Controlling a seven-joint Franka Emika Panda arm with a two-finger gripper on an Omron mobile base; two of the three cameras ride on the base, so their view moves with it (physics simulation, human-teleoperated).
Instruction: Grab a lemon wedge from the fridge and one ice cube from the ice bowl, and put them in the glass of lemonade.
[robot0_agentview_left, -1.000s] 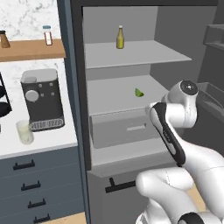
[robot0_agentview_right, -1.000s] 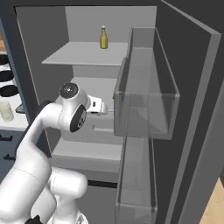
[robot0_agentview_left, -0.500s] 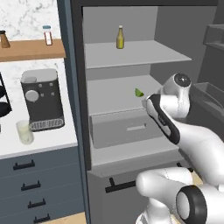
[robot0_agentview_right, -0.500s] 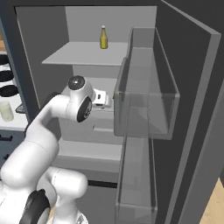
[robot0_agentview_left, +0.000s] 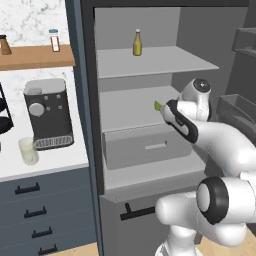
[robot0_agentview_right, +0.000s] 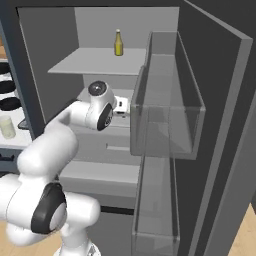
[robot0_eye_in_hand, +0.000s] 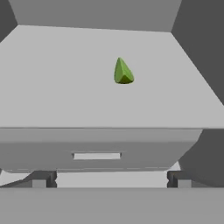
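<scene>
Open fridge (robot0_agentview_left: 85, 125) with the arm reaching toward its middle shelf (robot0_eye_in_hand: 57, 87). The gripper (robot0_eye_in_hand: 111, 179) is about level with the surface of that shelf, its fingers (robot0_eye_in_hand: 41, 179) spread wide and holding nothing. The lemon wedge (robot0_eye_in_hand: 123, 72) lies alone on the middle shelf, slightly right of its centre, well apart from the fingers and a little right of the line between them. In the left base view the wedge (robot0_agentview_left: 158, 105) shows only as a green sliver just beside the arm's wrist.

The step in hand appears to be the approach for the first pick. To do it well, the hand should likely shift slightly right until the wedge sits between the fingers, and then advance. The fingers should close only once they straddle the piece. Care is needed because the shelf lip and the drawer front are close below the path.

The wedge is tiny, yellow-green, and pointed at the top with a darker flat face turned to the near side. Whether it rests on a stable face cannot be told for certain. Such a small tapered piece may slip from a pinch near its tip.

A yellow bottle (robot0_agentview_left: 137, 43) stands on the top shelf. The glass of lemonade (robot0_agentview_left: 28, 151) waits on the bench (robot0_agentview_left: 50, 162) to the left, beside the coffee machine (robot0_agentview_left: 48, 120).
</scene>
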